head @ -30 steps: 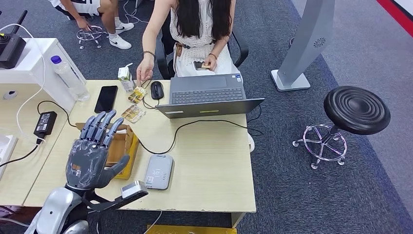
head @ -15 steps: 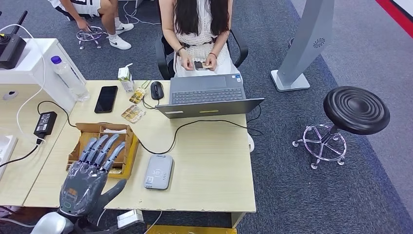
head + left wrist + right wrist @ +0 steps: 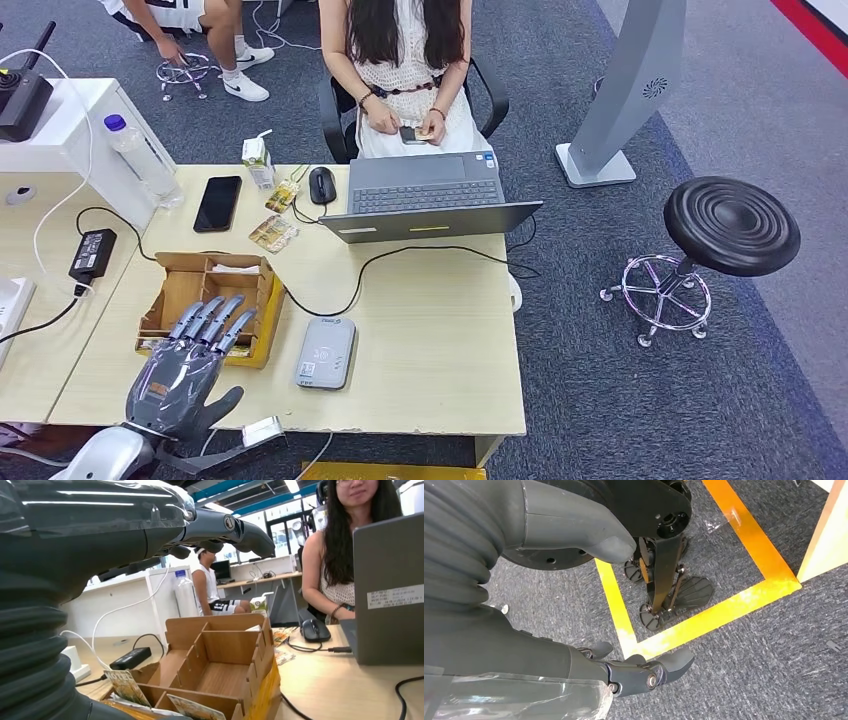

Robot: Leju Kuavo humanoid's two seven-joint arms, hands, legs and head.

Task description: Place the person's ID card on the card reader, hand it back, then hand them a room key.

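Observation:
The grey card reader (image 3: 326,352) lies flat near the table's front edge. To its left stands a cardboard divider box (image 3: 205,262) with cards (image 3: 125,687) upright in its near slots. My left hand (image 3: 185,365) hovers over the box's near edge, fingers spread and straight, holding nothing; the left wrist view shows its fingers (image 3: 220,527) above the box (image 3: 220,650). My right hand (image 3: 534,650) hangs low over the carpet, thumb and fingers apart, empty. A person (image 3: 410,60) sits behind the laptop, both hands in the lap on a small dark item (image 3: 412,133).
An open laptop (image 3: 425,195) sits at the table's far side, its cable running across the middle. A phone (image 3: 218,203), mouse (image 3: 321,184), snack packets (image 3: 272,232), carton (image 3: 259,162) and bottle (image 3: 143,160) lie at far left. A black stool (image 3: 732,225) stands to the right.
My left hand has dropped and drawn back from over the box towards the table's front edge. The person pulled the hand off the table and sat back, both hands now in the lap.

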